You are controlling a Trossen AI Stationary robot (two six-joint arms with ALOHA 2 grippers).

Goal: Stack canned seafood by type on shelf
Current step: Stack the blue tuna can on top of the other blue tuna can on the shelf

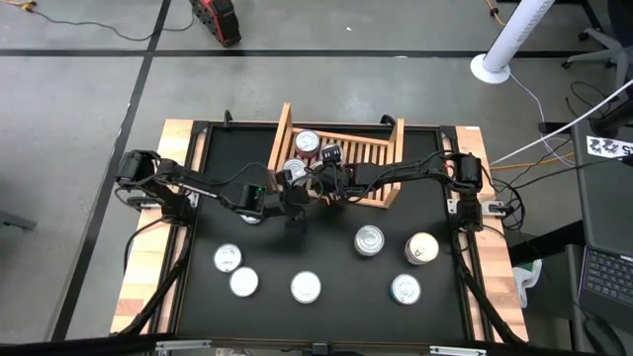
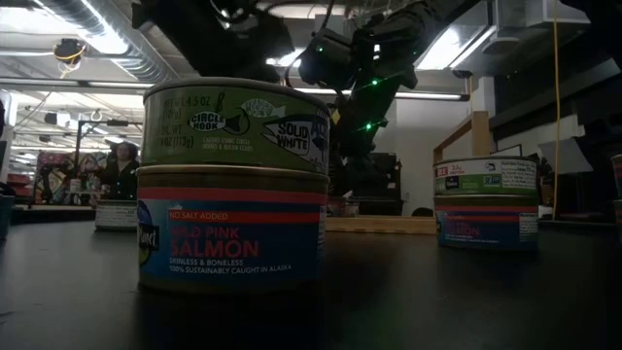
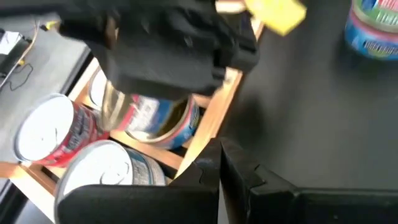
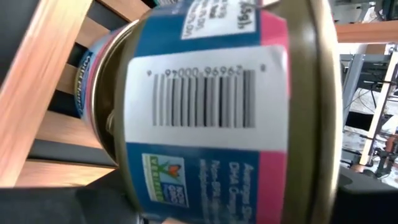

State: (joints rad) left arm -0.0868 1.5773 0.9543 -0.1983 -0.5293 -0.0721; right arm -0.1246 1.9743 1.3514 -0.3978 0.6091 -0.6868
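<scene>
The wooden shelf (image 1: 394, 158) lies at the table's far middle. My right gripper (image 1: 323, 178) reaches into it from the right and is shut on a tin with a blue and pink label (image 4: 211, 106). That tin also shows in the left wrist view (image 3: 155, 121), under the right gripper (image 3: 168, 56). A red-labelled tin (image 3: 53, 130) and a blue-labelled tin (image 3: 106, 174) stand on the slats beside it. My left gripper (image 3: 221, 155) is shut, just outside the shelf's near side board (image 3: 208, 134), and holds nothing. My right gripper holds the blue and pink tin from the side, slanting down into the shelf. Its body covers the tin's upper part, so only the lower part (image 3: 152, 134) shows below. The tin is roughly upright. Whether it touches the slats, I cannot tell.
Several more tins stand on the black table near the front: some to the left (image 1: 228, 258), one in the middle (image 1: 306, 287), some to the right (image 1: 369, 239). The low view shows two-high stacks (image 2: 233, 185) (image 2: 486, 204). Another tin (image 1: 308, 141) sits at the shelf's far end.
</scene>
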